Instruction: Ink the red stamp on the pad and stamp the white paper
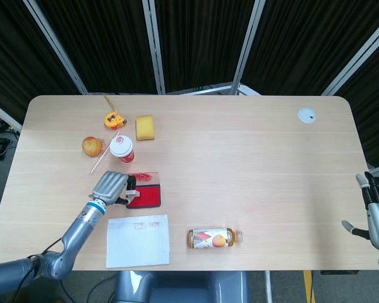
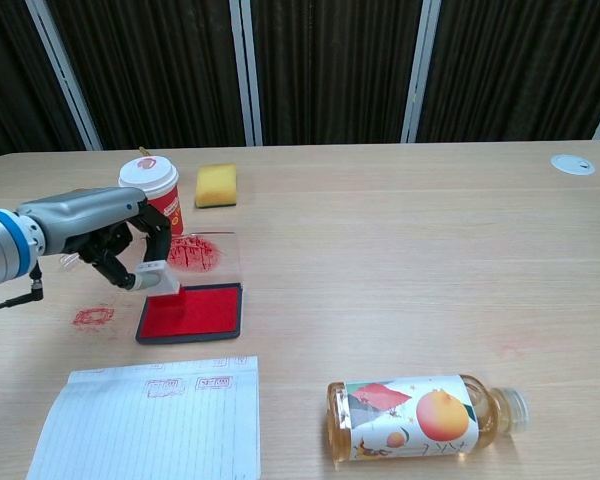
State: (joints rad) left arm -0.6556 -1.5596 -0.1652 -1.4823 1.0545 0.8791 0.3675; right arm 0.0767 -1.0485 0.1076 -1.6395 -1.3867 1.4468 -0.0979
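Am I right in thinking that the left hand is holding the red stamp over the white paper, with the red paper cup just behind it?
Not quite: the left hand holds the red stamp over the red ink pad, not the white paper, as the chest view shows. The red paper cup does stand just behind it.

- Bright, even light from overhead on the tabletop; shadows beneath things are short and soft.
- Dark curtains behind stay dim, without glare.
- Both views are sharp; the head view bows slightly at its edges.
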